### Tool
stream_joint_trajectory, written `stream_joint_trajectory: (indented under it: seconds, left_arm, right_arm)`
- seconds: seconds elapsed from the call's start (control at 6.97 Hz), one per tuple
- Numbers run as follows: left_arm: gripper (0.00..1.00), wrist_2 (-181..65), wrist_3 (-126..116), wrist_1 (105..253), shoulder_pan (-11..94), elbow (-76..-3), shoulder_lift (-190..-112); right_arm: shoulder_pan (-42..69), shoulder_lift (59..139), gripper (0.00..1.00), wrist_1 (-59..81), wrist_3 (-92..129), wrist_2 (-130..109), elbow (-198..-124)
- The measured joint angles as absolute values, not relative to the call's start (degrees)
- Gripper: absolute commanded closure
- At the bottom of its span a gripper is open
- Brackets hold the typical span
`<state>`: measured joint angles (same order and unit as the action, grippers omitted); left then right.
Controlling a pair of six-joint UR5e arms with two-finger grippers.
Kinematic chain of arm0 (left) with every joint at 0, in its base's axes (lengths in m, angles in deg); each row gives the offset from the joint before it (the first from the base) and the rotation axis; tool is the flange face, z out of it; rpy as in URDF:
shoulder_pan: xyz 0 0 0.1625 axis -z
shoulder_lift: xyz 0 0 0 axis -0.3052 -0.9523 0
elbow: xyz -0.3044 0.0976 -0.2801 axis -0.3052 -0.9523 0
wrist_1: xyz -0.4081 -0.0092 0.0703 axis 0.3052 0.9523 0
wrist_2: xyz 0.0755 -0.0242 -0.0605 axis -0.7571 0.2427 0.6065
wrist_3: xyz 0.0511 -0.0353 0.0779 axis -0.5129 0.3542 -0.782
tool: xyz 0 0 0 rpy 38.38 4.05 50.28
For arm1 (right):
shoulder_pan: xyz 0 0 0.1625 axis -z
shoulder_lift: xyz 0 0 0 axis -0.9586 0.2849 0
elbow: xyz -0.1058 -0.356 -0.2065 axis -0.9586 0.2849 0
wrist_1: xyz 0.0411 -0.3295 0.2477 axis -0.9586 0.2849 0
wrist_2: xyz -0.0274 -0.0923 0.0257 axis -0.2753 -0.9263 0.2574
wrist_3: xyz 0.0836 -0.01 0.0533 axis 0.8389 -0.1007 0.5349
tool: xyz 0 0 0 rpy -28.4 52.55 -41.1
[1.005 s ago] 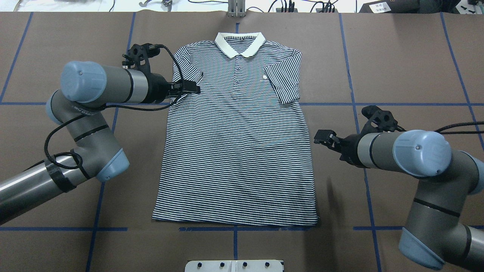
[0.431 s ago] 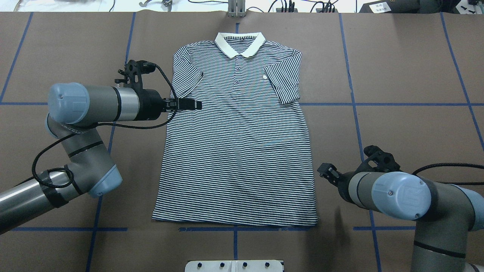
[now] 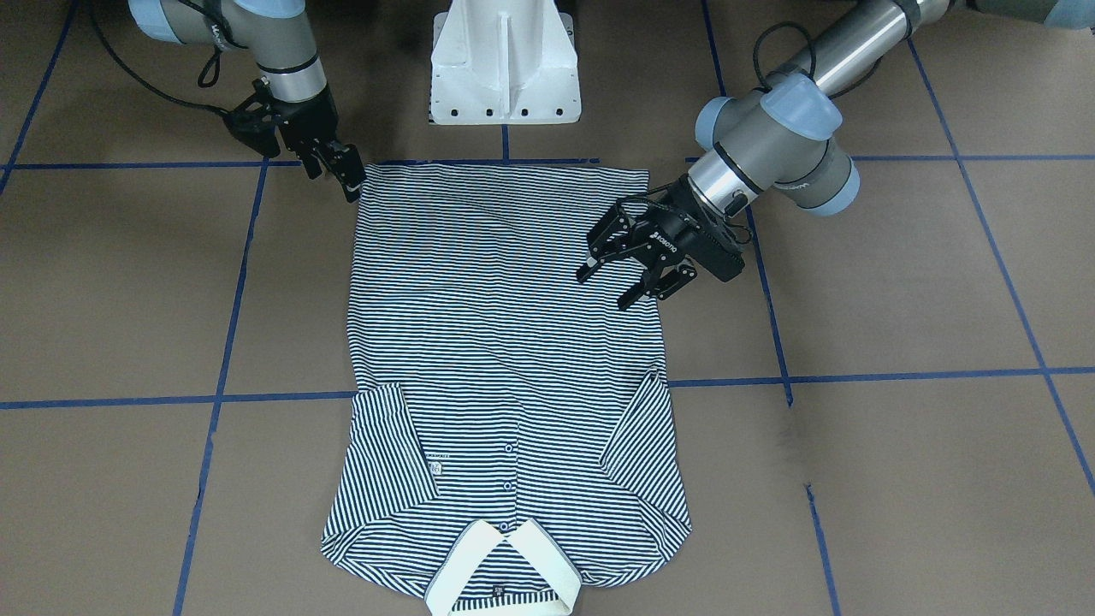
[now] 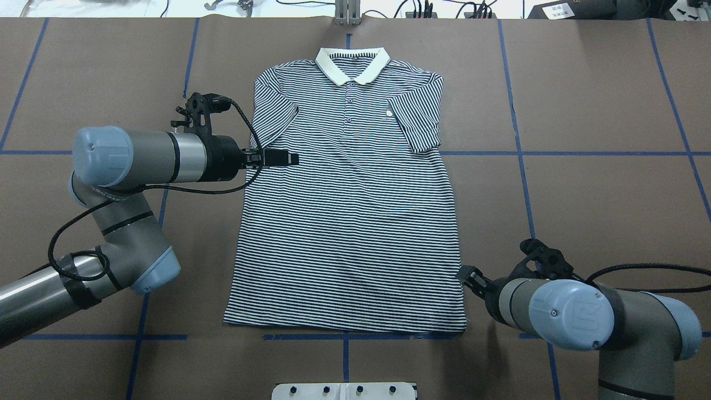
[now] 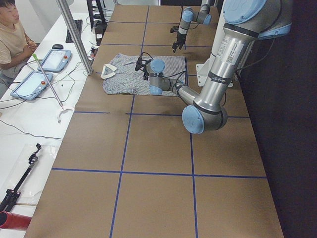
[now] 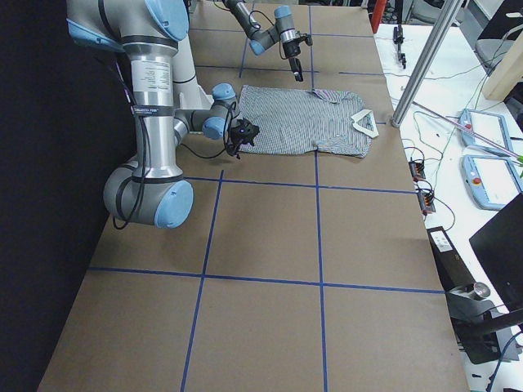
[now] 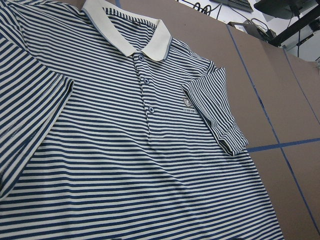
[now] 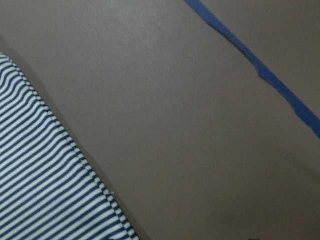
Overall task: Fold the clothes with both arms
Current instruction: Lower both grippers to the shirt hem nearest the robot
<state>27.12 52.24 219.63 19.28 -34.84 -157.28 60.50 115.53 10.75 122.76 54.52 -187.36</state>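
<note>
The clothes are one navy-and-white striped polo shirt (image 4: 350,222) lying flat and face up on the brown table, cream collar (image 4: 353,64) at the far end, both sleeves folded in over the chest. My left gripper (image 4: 289,159) hovers open over the shirt's left side just below the folded sleeve; in the front view its fingers (image 3: 590,261) are spread wide with nothing between them. My right gripper (image 4: 462,274) sits low by the shirt's right edge near the hem corner (image 3: 364,171) and looks open and empty. The right wrist view shows only the shirt's edge (image 8: 40,190) and bare table.
Blue tape lines (image 4: 522,166) divide the table into squares. The white pedestal base (image 3: 505,68) stands just behind the hem. A metal post (image 4: 347,14) rises beyond the collar. A person (image 5: 10,39) sits at a side bench with tablets.
My right arm has swept along the shirt's right edge toward the robot, down to the hem corner. My left gripper has slid a little toward the hem, off the sleeve.
</note>
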Motion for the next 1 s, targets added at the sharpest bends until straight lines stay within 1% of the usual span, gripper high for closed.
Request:
stream_joint_trajectory:
  seconds: [0.14, 0.29, 0.43, 0.57, 0.72, 0.86, 1.0]
  left_arm:
    - [0.22, 27.1, 52.2, 219.6, 19.3, -35.0, -157.2]
    - [0.21, 26.9, 52.2, 219.6, 19.3, -35.1, -157.1]
    - [0.21, 26.2, 52.3, 219.6, 19.3, -35.3, -157.1]
    - [0.21, 25.3, 52.3, 219.6, 19.2, -35.7, -156.8]
    - [0.21, 24.8, 52.4, 219.6, 19.1, -36.4, -156.3]
    - [0.21, 24.6, 52.4, 219.6, 19.1, -36.8, -155.8]
    - [0.21, 24.5, 52.4, 219.6, 19.1, -37.0, -155.4]
  right_arm:
    - [62.0, 115.2, 0.11, 10.8, 122.9, 54.5, -187.3]
    - [63.6, 114.7, 0.12, 10.8, 123.0, 54.4, -187.0]
    - [64.8, 114.1, 0.18, 10.8, 123.0, 54.3, -186.6]
    - [65.6, 113.4, 0.37, 10.8, 123.0, 54.3, -186.0]
    - [66.0, 113.1, 0.82, 10.8, 123.0, 54.4, -185.5]
    - [66.0, 113.0, 1.00, 10.9, 123.0, 54.4, -185.2]
    - [65.7, 113.0, 1.00, 10.9, 122.7, 54.5, -185.1]
